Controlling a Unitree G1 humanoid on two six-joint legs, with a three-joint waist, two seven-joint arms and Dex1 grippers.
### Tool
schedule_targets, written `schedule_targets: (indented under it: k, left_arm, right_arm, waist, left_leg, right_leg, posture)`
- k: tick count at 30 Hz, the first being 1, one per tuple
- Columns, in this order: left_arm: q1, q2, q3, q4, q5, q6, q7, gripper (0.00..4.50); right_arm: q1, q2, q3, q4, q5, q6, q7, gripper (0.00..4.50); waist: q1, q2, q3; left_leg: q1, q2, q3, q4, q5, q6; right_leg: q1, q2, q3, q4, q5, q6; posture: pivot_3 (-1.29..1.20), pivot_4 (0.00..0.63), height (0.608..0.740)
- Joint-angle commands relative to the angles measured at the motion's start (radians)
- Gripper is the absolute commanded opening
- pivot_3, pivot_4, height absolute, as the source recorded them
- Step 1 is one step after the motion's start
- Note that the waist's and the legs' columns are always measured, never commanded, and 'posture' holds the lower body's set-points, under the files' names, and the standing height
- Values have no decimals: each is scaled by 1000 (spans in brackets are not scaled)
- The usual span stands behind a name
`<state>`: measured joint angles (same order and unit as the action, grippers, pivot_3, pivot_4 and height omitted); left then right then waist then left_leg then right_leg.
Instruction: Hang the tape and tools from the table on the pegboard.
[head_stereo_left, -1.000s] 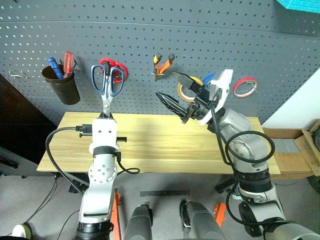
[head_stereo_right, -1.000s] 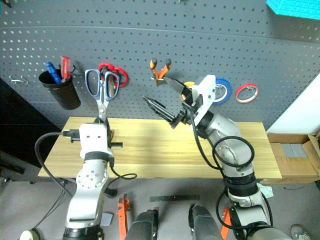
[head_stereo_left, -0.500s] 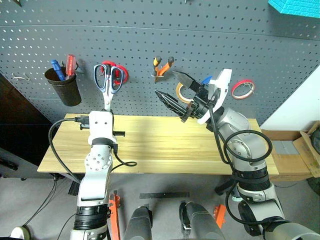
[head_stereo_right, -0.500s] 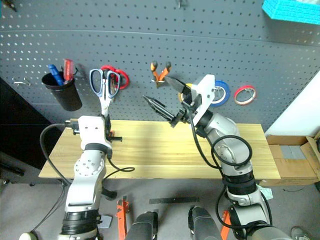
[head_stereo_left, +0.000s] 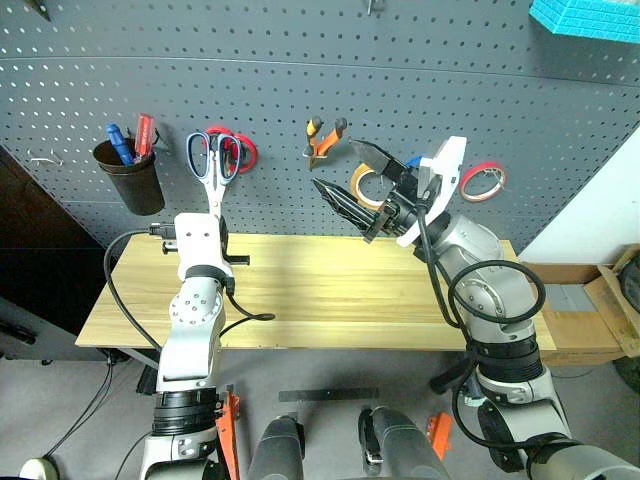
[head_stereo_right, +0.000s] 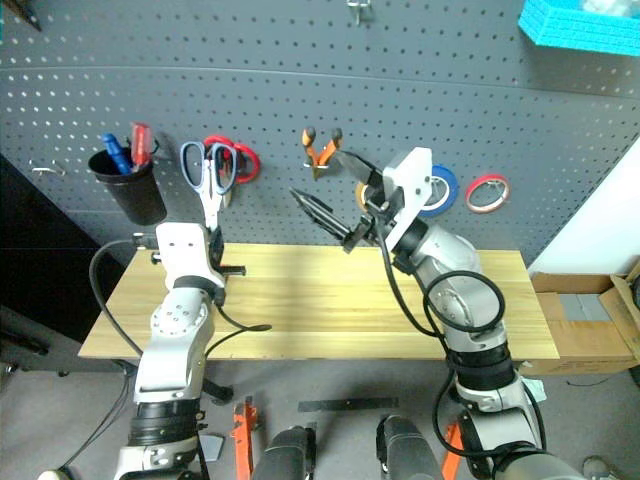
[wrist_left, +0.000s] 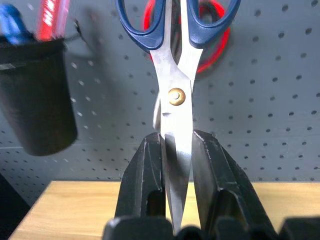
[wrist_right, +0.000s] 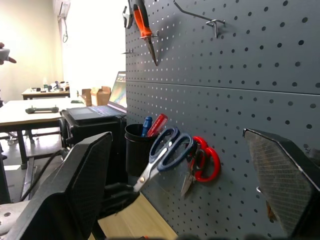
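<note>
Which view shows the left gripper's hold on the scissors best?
The left wrist view: both fingers pinch the scissors' blades just below the pivot. The head views show the scissors upright near the pegboard; the right wrist view shows them side-on.

My head cameras looked down at the bench (head_stereo_left: 330, 290) and pegboard (head_stereo_left: 300, 60); both wrist cameras faced the same pegboard closely, sharing the scissors (wrist_left: 176, 95).

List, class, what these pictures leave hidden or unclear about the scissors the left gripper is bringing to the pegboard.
- Scissors blade tips: left wrist view, hidden between the left gripper's fingers.
- Scissors' handle loops: left wrist view, cut off by the picture's edge.
- Whether a loop is already over a hook: head views, too small to tell against the pegboard.
- Red-handled scissors: partly covered by the held pair.
</note>
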<state>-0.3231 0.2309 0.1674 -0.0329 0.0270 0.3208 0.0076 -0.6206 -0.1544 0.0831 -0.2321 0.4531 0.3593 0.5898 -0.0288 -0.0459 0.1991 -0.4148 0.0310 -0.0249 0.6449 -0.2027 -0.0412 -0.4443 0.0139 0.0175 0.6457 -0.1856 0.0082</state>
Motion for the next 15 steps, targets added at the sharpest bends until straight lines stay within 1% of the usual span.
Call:
schedule_targets:
  k: [1,2,3,4,5,7,8,10,12,13,15]
  left_arm:
    - [-50,21,6,15,-16,-21,-26,423]
    - [-61,25,5,26,-18,-26,-30,1146]
    - [-70,29,5,34,-20,-30,-34,1299]
    - [-76,31,6,41,-22,-33,-36,1696]
    - [-81,34,7,46,-24,-35,-37,1968]
    - [-83,37,9,52,-24,-40,-37,2694]
    - [-83,39,10,55,-23,-43,-37,2958]
    - [-82,39,10,55,-25,-47,-37,3681]
    - [-77,39,10,52,-25,-48,-36,4308]
    - [-60,37,11,38,-24,-42,-33,4410]
    - [-7,27,6,-4,-24,-10,-32,4410]
  right_arm:
    - [-12,1,2,-35,-1,-15,-3,4500]
    - [-13,2,2,-33,-2,-17,-3,4500]
    - [-15,3,2,-32,-3,-18,-4,4500]
    - [-17,3,3,-30,-3,-18,-4,4500]
    - [-17,3,3,-29,-4,-19,-4,4500]
    - [-18,3,3,-29,-6,-20,-5,4500]
    - [-18,3,3,-29,-7,-20,-5,4500]
    - [-18,1,1,-31,-6,-18,-4,4500]
    - [-17,-1,1,-32,-5,-17,-4,4500]
    - [-15,-5,1,-36,-4,-13,-2,4500]
    - [-3,-19,6,-46,-3,-2,9,4500]
  waist:
    - [0,0,0]
    - [0,0,0]
    - [1,0,0]
    - [1,0,0]
    - [1,0,0]
    - [1,0,0]
    - [1,0,0]
    - [0,0,0]
    - [0,0,0]
    - [0,0,0]
    - [-1,0,0]
  left_leg:
    - [0,0,0,0,0,0]
    - [0,0,0,0,0,0]
    - [0,0,0,0,0,0]
    - [0,0,0,0,0,0]
    - [0,0,0,0,0,0]
    - [0,0,0,0,0,0]
    - [0,0,0,0,0,0]
    - [0,0,0,0,0,0]
    - [0,0,0,0,0,0]
    - [0,0,0,0,0,0]
    - [0,0,0,0,0,0]
  right_leg:
    - [0,0,0,0,0,0]
    - [0,0,0,0,0,0]
    - [0,0,0,0,0,0]
    - [0,0,0,0,0,0]
    - [0,0,0,0,0,0]
    - [0,0,0,0,0,0]
    - [0,0,1,0,0,0]
    - [0,0,0,0,0,0]
    - [0,0,0,0,0,0]
    - [0,0,0,0,0,0]
    - [0,0,1,0,0,0]
  posture:
    - [-7,109,740]
    - [-6,110,740]
    - [-6,110,740]
    - [-6,110,740]
    - [-6,110,740]
    - [-6,110,740]
    - [-6,110,740]
    - [-13,115,740]
    - [-13,115,740]
    - [-18,122,740]
    - [-16,132,740]
